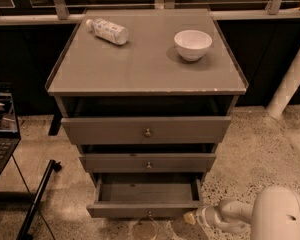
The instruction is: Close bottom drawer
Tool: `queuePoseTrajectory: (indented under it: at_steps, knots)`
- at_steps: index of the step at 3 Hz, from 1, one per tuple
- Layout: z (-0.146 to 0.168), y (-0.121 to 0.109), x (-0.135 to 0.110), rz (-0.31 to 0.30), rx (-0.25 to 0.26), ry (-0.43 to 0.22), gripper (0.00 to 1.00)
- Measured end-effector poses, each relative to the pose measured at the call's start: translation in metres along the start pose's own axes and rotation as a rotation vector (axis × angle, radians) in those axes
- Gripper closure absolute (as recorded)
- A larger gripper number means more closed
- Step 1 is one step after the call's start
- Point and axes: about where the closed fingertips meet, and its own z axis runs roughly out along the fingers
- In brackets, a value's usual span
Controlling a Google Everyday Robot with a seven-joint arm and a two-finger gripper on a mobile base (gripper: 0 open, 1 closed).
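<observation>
The arm (277, 214) is white and smooth: a broad rounded shell with one small dark hole in its side, narrowing into a glossy, ringed cylindrical wrist (217, 218). The gripper (190, 217) sits at the wrist's end, low in the view and right of the middle, a small pale yellowish tip.

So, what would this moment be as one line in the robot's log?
task: close bottom drawer | state: pulled out | gripper: low, by its front right corner | contact: cannot tell
</observation>
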Motion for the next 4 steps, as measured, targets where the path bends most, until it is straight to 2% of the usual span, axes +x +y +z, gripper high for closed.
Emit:
queuePoseTrajectory:
  at_steps: [2,3,4]
  knots:
    - [0.009,0.002,-0.02,-0.066,-0.013,-0.034,1.0]
    - [0.019,-0.001,-0.046,-0.117,-0.021,-0.046,1.0]
    - [0.019,0.0,-0.045,-0.117,-0.021,-0.046,1.0]
